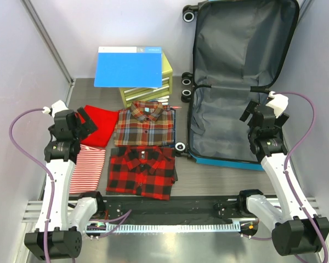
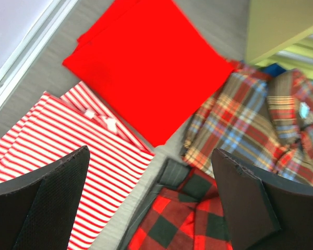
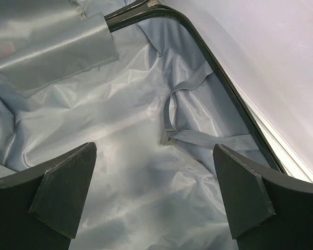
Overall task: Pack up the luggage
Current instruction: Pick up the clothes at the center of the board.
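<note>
I have not packed anything yet, I think. Close to me, at about 7 o'clock on the table (image 1: 208, 183), lies a red-and-white striped top (image 1: 88, 170). Just beside it, at 6 o'clock, is a red-and-black check shirt (image 1: 141, 172). Both are folded flat.

A little farther, at 9 o'clock, my left claw (image 2: 151, 172) hangs over the clothes. Its two fingers are spread wide and there is nothing between them. Under it I see the striped top and a plain red folded cloth (image 2: 146, 67). Next to the red cloth, at about 11 o'clock, is a brown check shirt (image 1: 143, 123). So at least four pieces of clothing lie outside the case.

At 3 o'clock my right claw (image 3: 154, 156) hangs over the open luggage (image 1: 230, 66). It is spread wide too and holds nothing. The luggage lies open from 3 o'clock up to 1 o'clock. Inside I see only grey lining and a loose strap (image 3: 208, 138), no clothes.

Farthest away, at 12 o'clock, a blue folder (image 1: 129, 67) rests on a yellow-green drawer box (image 1: 164, 74).

So I'd say every bit of the job is left. Each piece has to be picked up, carried over to the right and laid in the case.
</note>
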Robot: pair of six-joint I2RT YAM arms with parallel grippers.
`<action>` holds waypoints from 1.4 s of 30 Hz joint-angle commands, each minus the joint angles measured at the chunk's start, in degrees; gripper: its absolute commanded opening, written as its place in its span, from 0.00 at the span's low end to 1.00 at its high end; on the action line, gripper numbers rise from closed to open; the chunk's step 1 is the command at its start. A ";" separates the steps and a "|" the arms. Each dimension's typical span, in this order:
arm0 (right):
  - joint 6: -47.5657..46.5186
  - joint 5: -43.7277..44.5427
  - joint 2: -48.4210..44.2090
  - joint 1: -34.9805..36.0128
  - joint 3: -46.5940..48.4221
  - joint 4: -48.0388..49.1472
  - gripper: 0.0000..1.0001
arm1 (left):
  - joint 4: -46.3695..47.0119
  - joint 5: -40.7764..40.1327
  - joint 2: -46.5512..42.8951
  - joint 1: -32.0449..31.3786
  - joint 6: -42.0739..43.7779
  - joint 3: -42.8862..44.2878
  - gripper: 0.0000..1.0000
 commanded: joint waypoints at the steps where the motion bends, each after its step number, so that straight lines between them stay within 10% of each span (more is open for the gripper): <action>1: -1.09 2.25 0.33 0.08 0.94 3.00 1.00 | -2.26 -4.36 1.15 0.08 -0.69 2.48 1.00; 8: -3.81 -0.02 1.03 0.08 2.70 2.65 1.00 | -3.06 -6.93 1.16 -0.01 2.64 1.96 1.00; 16: -4.88 -17.85 8.84 2.45 12.26 0.89 1.00 | 2.13 8.54 2.73 -0.10 4.68 -0.59 0.99; 31: 6.19 -38.88 34.77 29.41 28.97 0.44 0.90 | 6.70 16.99 6.69 -1.59 1.16 -5.78 0.99; 42: 10.94 -40.91 50.33 31.10 34.16 -2.80 0.86 | 8.29 16.64 11.60 -7.13 5.64 -3.68 0.99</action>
